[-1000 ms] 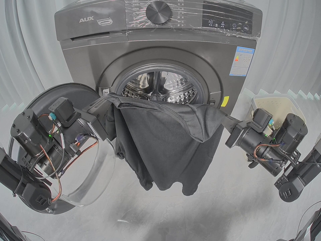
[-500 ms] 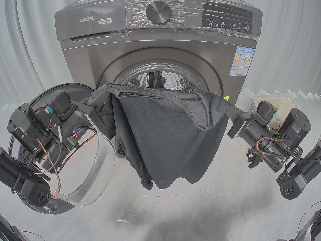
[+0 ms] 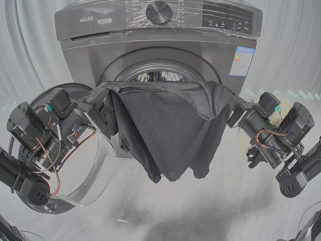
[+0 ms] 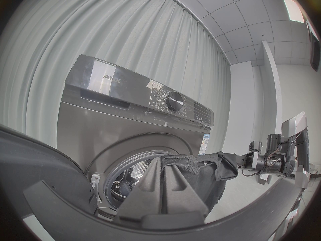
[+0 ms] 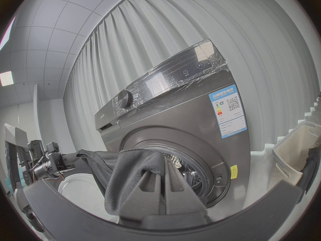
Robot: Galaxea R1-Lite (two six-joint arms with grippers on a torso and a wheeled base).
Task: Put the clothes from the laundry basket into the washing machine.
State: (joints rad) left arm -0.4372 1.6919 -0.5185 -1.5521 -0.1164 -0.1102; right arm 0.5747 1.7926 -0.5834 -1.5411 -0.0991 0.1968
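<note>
Two pairs of fingers hold one dark garment (image 3: 167,128) stretched between them, just in front of the washing machine (image 3: 157,47). The left fingers (image 3: 95,99) are closed on one end of its upper edge. In the left wrist view they (image 4: 150,184) press flat together, with the cloth (image 4: 207,171) bunched at their tips. The right fingers (image 3: 236,102) are closed on the other end, and the right wrist view shows the cloth (image 5: 127,171) draped over them (image 5: 180,191), covering their tips. Below both pairs of fingers the rest of the garment hangs in loose folds, clear of the floor.

Most of the drum opening (image 3: 157,75) is hidden behind the taut upper edge, so from the head only a thin arc of metal shows above it. From the right wrist, more of the drum (image 5: 187,171) shows just beyond the right fingers. The open door (image 3: 72,92) stands beside the left fingers, largely covered by the left arm. The laundry basket (image 3: 287,99) sits behind the right arm, which blocks most of it. In the right wrist view the basket (image 5: 294,151) is cut off at the picture's edge, and something dark (image 5: 312,164) lies at its rim, too cropped to identify.
</note>
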